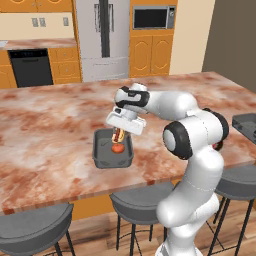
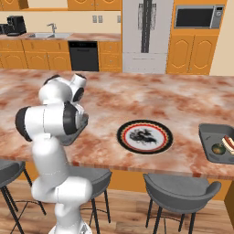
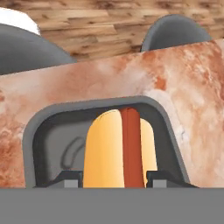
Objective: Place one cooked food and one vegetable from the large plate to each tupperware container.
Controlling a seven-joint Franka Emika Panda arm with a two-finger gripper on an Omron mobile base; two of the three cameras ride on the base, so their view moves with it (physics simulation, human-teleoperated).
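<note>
A long marble-patterned island counter [image 1: 55,130] is being used as the work surface in a kitchen of orange cabinets, and everything below is placed relative to it. Grey bar stools [image 1: 137,202] are being shown tucked along its near edge, over a wooden floor. Near the middle of the counter's front half, the large plate [image 2: 145,136] is lying flat, its black rim and red ring enclosing a white centre with a dark pattern, and no food is seen on it. At the counter's right front edge, as seen in the right base view, one tupperware container [image 2: 208,141] is sitting with a hot dog [image 2: 228,143] and a small dark green vegetable [image 2: 218,148] inside it. Toward the counter's left front edge, the other tupperware container [image 1: 100,150] is resting with a red tomato [image 1: 118,148] on its floor. Directly above that tray, the gripper [image 1: 119,134] is being held pointing down, its fingers closed on a second hot dog [image 3: 120,148], which is being kept just over the tomato. In the hand view, the bun and its red sausage are being framed between the two finger tips [image 3: 65,178], with the tray's grey rim curving around behind them and the counter's edge beyond.
</note>
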